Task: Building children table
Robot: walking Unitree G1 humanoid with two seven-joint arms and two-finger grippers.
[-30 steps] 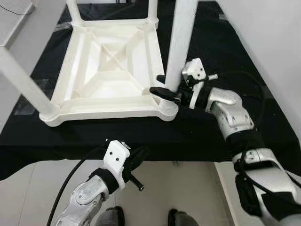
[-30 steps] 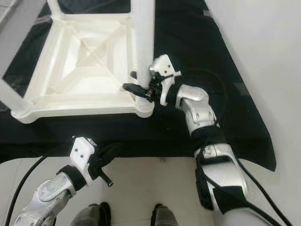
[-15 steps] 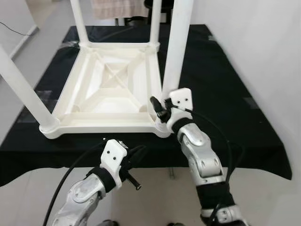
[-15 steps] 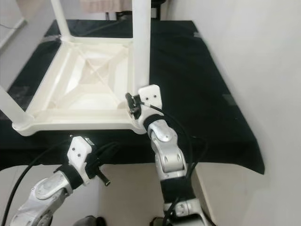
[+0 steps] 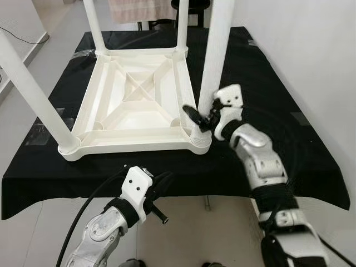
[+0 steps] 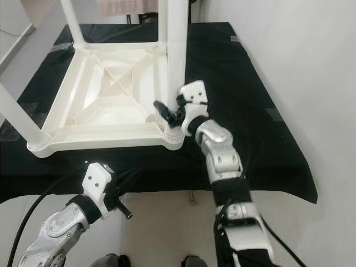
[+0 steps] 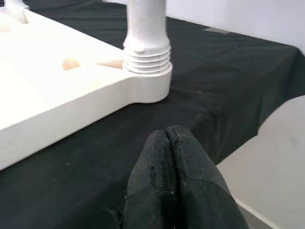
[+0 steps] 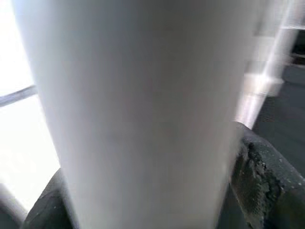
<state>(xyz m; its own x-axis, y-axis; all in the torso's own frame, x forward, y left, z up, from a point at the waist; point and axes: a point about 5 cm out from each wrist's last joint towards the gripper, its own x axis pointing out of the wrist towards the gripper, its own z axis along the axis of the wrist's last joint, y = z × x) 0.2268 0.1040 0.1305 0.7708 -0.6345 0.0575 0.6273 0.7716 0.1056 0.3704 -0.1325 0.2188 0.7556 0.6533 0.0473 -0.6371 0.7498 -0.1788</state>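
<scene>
Table top (image 5: pixel 136 105), white plastic, lies upside down on the black cloth (image 5: pixel 267 83) that covers the work surface, ribbed underside facing up. Four white legs stand upright from its corner sockets.

My right claw (image 5: pixel 201 118) is at the near right leg (image 5: pixel 217 50), low on the shaft just above the threaded socket (image 5: pixel 200 136). In the right wrist view the leg (image 8: pixel 138 114) passes between my two black fingers (image 8: pixel 257 176), one on each side, so I read the claw as pinching the leg.

My left claw (image 7: pixel 167 176) is held just above the near edge of the cloth, apart from the table. Its fingers are pressed together and carry nothing. Its wrist view looks along the cloth toward a leg base with its threaded collar (image 7: pixel 147 57) seated in a corner of the top.

Step in hand, by my judgement: seating or tightening the near right leg in its socket. All four legs appear to be fitted, so the build looks close to complete.

The next move calls for a firm hold on the round shaft while turning it about its own axis, keeping the leg vertical so the thread does not cross. The smooth plastic may slip in the fingers. The light top may shift on the cloth under torque, so my left claw could be needed to steady it.
</scene>
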